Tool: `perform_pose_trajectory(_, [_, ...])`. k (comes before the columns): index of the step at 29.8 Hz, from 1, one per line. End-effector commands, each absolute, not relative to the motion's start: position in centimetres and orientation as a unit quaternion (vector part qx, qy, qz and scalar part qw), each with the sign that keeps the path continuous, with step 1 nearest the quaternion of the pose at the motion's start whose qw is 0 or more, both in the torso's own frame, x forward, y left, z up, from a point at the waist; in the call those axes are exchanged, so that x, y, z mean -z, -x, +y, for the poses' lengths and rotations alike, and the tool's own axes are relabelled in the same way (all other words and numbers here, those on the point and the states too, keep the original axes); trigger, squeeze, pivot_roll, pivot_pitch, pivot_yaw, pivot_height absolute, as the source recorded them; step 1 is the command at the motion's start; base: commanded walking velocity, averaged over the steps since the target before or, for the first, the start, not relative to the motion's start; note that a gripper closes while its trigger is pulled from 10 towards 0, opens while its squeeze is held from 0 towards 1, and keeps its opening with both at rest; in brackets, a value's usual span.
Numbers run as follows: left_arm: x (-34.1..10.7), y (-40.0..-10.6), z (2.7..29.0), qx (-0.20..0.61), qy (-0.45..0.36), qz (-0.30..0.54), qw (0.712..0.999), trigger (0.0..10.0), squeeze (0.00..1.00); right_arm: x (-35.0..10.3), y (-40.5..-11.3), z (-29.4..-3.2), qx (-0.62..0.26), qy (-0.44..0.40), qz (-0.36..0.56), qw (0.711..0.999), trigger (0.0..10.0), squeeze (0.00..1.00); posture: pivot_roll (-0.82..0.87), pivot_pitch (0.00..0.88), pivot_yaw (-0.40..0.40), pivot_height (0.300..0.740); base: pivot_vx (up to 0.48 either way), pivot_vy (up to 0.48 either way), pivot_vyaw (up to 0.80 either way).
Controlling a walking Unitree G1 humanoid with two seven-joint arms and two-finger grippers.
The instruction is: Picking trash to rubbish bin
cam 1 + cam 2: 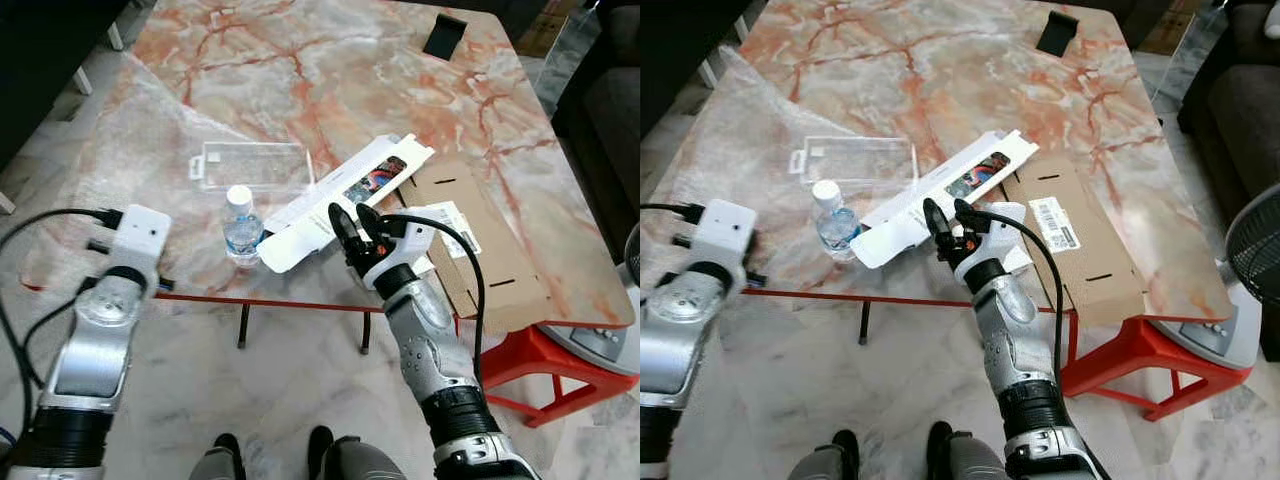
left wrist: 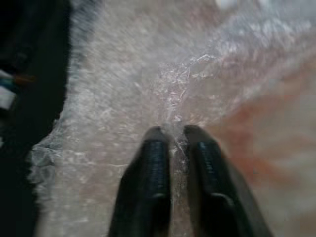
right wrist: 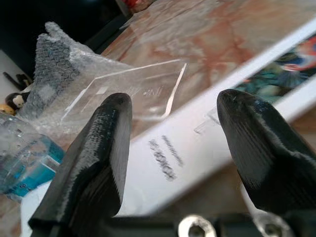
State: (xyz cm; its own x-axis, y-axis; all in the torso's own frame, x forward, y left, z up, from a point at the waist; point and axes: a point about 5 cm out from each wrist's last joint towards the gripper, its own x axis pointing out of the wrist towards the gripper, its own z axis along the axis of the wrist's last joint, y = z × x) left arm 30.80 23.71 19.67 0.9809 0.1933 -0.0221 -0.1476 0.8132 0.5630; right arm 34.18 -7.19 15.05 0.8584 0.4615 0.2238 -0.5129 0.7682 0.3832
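Several pieces of trash are laid out along the near edge of the marble tabletop: a small water bottle, a long white box, a clear plastic tray and a flattened cardboard sheet. The right gripper is held just at the near end of the white box, its jaws spread wide, seemingly lined up so that the box end can be taken between them. The left gripper is pressed into a bubble wrap sheet spread over the left edge of the tabletop; its jaws are nearly closed, with a crease of the film pinched between them. No rubbish bin can be made out. The left wrist view is blurred, so the firmness of that pinch cannot be judged.
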Motion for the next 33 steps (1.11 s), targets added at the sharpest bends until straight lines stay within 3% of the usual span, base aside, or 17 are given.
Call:
perform_pose_trajectory(1, [-20.8, -30.4, 23.6, -0.108, -0.324, 0.02, 0.94, 9.5, 0.0, -15.0, -34.2, -7.1, -0.261, -0.223, -0.059, 0.937, 10.0, 0.0, 0.07, 0.251, -0.15, 0.74, 0.0, 0.0, 0.0])
perform_pose_trajectory(2, [-21.5, -30.3, 23.7, -0.117, -0.336, 0.007, 0.935, 10.0, 0.0, -15.0, -34.3, -7.1, -0.262, -0.224, -0.059, 0.937, 10.0, 0.0, 0.07, 0.248, -0.149, 0.74, 0.0, 0.0, 0.0])
perform_pose_trajectory(14, [-27.2, -30.0, 22.5, -0.154, -0.38, -0.134, 0.902, 10.0, 0.0, -15.2, -34.7, -6.9, -0.263, -0.226, -0.063, 0.936, 10.0, 0.0, 0.1, 0.227, -0.136, 0.74, 0.0, 0.0, 0.0])
perform_pose_trajectory(19, [-28.3, -29.9, 22.4, -0.159, -0.379, -0.156, 0.898, 10.0, 0.0, -15.2, -34.8, -6.9, -0.262, -0.226, -0.063, 0.936, 10.0, 0.0, 0.1, 0.225, -0.135, 0.74, 0.0, 0.0, 0.0])
perform_pose_trajectory(33, [-35.2, -28.5, 23.1, -0.225, -0.407, -0.276, 0.841, 10.0, 0.0, -15.9, -35.8, -6.4, -0.27, -0.229, -0.072, 0.933, 10.0, 0.0, 0.14, 0.197, -0.153, 0.74, 0.0, 0.0, 0.0])
